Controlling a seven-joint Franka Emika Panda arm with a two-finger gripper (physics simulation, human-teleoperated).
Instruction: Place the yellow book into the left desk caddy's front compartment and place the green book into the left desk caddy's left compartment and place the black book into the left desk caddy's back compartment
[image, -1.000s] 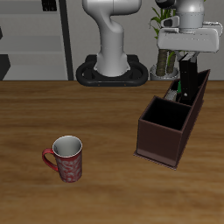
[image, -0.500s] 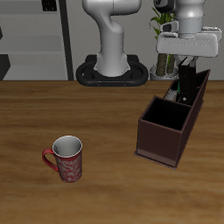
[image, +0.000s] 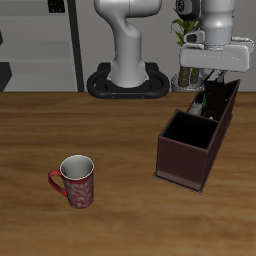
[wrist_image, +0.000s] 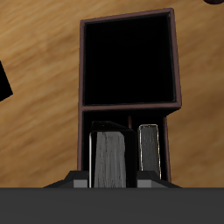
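Gripper (image: 214, 76) hangs above the back end of the left desk caddy (image: 186, 158), with the black book between the fingers, hanging down into it; whether the jaws stand apart or together I cannot tell from either view. The caddy sits on the wooden table (image: 60, 120), long axis running front to back and slightly angled. Its large square section, nearest the table's front edge, shows only dark interior. The smaller partitioned sections lie at the far end, under the gripper. In the exterior view a sliver of the green book (image: 204, 101) stands upright in that far end, bright green against the maroon wall. The wrist view looks straight down into the caddy (wrist_image: 175, 61): the big section reads black, and beyond its divider two upright books stand side by side in the small sections, the black book (wrist_image: 110, 157) showing broad, dull grey-tan, and the other book (wrist_image: 149, 149) narrower, with a pale edge. Which named compartment each occupies is not clear. A red patterned mug (image: 76, 181) stands well apart from the caddy, nearer the table's front edge. A leafy plant (image: 186, 40) stands behind the table's back.
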